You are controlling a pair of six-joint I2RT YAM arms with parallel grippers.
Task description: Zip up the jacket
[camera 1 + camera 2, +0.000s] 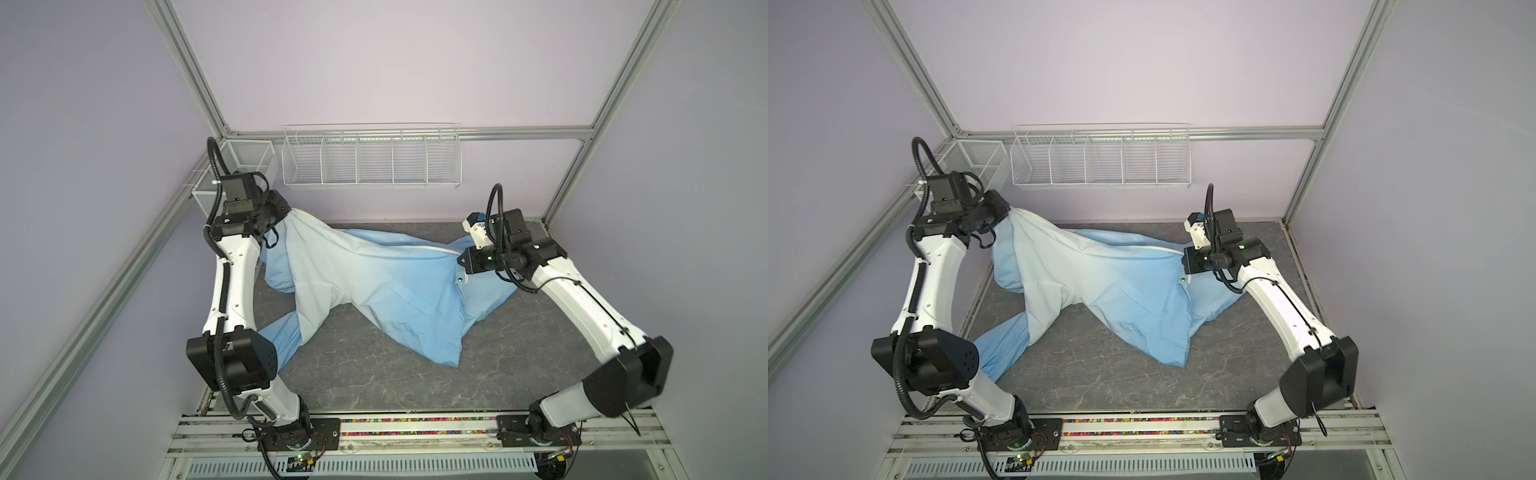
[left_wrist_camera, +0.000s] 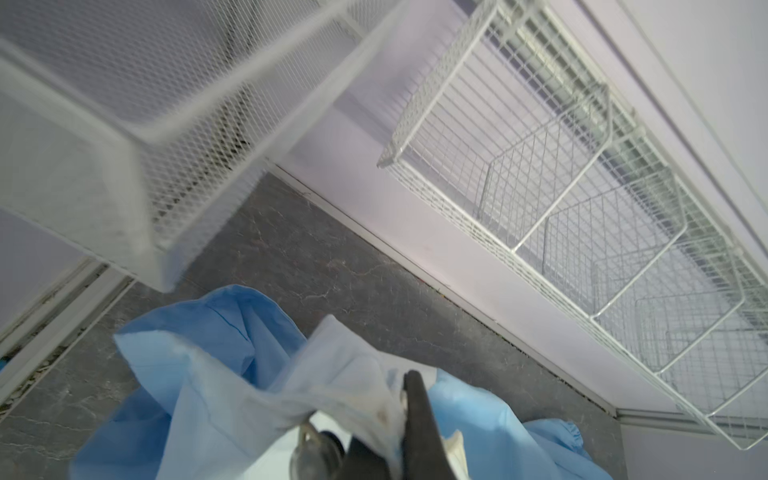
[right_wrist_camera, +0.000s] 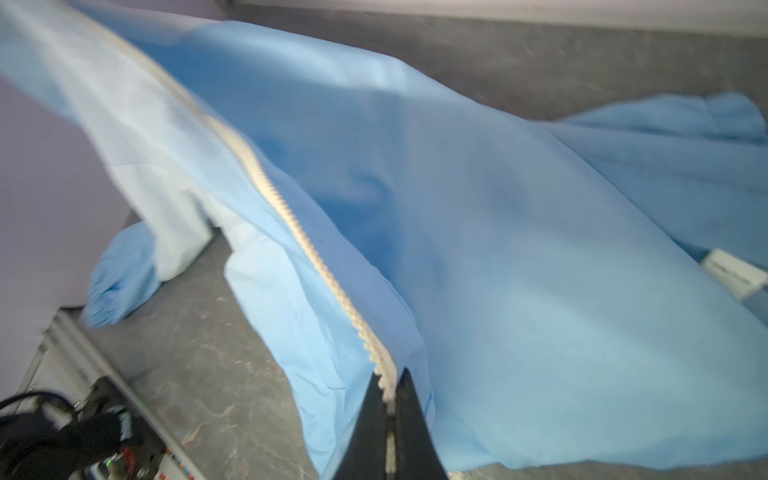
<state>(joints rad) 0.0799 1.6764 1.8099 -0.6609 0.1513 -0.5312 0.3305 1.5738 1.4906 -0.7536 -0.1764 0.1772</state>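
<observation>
The light-blue jacket (image 1: 374, 286) (image 1: 1100, 282) hangs stretched between my two grippers above the grey table, its whitish chest towards the left. At the back left, my left gripper (image 1: 286, 212) (image 1: 1009, 210) (image 2: 400, 388) is raised and shut on the pale bunched upper edge of the fabric. The cream zipper (image 1: 432, 248) (image 1: 1158, 247) (image 3: 291, 216) runs along the jacket's top ridge to my right gripper (image 1: 461, 259) (image 1: 1185, 259) (image 3: 390, 378). That gripper is shut on the zipper's teeth at the blue end. One sleeve (image 1: 282, 336) trails on the table by the left arm.
A white wire basket rack (image 1: 370, 158) (image 2: 582, 187) hangs on the back wall. A white mesh bin (image 1: 249, 158) (image 2: 124, 124) sits close above my left gripper in the back-left corner. Bare grey marbled table (image 1: 374, 374) lies in front of the jacket. Aluminium frame posts stand at the corners.
</observation>
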